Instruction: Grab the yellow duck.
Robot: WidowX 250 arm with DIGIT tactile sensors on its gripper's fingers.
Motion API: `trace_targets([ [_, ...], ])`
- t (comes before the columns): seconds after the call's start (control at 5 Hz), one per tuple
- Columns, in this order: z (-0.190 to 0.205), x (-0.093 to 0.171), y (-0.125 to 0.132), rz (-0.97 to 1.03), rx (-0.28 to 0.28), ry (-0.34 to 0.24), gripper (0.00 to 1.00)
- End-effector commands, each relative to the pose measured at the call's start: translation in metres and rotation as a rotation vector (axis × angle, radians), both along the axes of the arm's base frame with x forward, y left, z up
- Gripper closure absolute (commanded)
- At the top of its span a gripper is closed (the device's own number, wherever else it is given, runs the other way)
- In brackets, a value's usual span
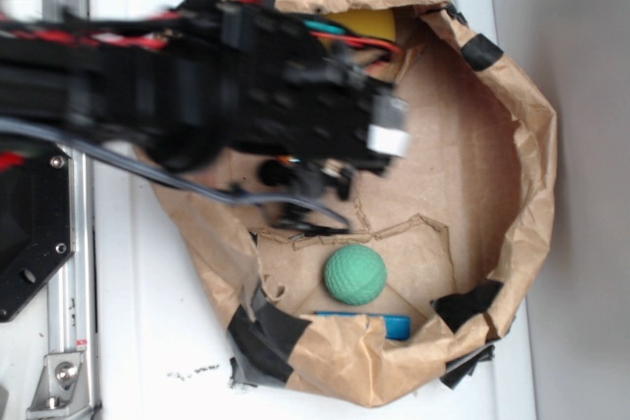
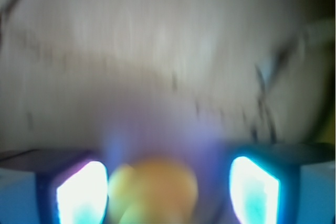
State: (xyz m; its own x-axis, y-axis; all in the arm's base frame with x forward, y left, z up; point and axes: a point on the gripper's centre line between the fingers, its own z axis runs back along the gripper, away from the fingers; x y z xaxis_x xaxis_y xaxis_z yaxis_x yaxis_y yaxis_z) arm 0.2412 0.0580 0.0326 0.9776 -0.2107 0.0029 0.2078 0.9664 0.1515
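Reading anything here proves fruitless: no brand, label or writing can be made out in either view, and both are smeared by blur. The surface is a white tabletop (image 1: 148, 341) with a metal rail (image 1: 69, 243) along its left side and a grey wall or floor (image 1: 591, 145) at the right. On the tabletop sits one brown paper enclosure (image 1: 512, 125), a crumpled ring of paper patched with black tape (image 1: 271, 327), with a flat brown floor inside. Counted inside it in the exterior view: one green ball (image 1: 354, 274) near the lower wall, one blue object (image 1: 369, 322) just beside the ball at the wall's foot, and one yellow block (image 1: 364, 23) at the top edge, partly hidden by the arm. The black robot arm (image 1: 197, 86) reaches in from the left, and its gripper (image 1: 320, 179) hangs over the enclosure's floor above the ball, well apart from it. In the wrist view the gripper (image 2: 168, 192) shows two bright blue-lit fingers (image 2: 81, 192), standing apart, and the yellow duck (image 2: 152, 190) lies between them at the bottom edge, a blurred yellow-orange shape nearer the left finger; whether either finger touches it cannot be told.
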Motion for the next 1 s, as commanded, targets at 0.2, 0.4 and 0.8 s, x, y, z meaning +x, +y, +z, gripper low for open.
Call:
trace_targets([
  [0.2, 0.041, -0.017, 0.004, 0.055, -0.030, -0.152, 0.00],
  [0.4, 0.035, -0.017, 0.003, 0.041, -0.020, -0.132, 0.00],
  [0.8, -0.014, 0.005, -0.024, 0.008, -0.022, -0.132, 0.00],
])
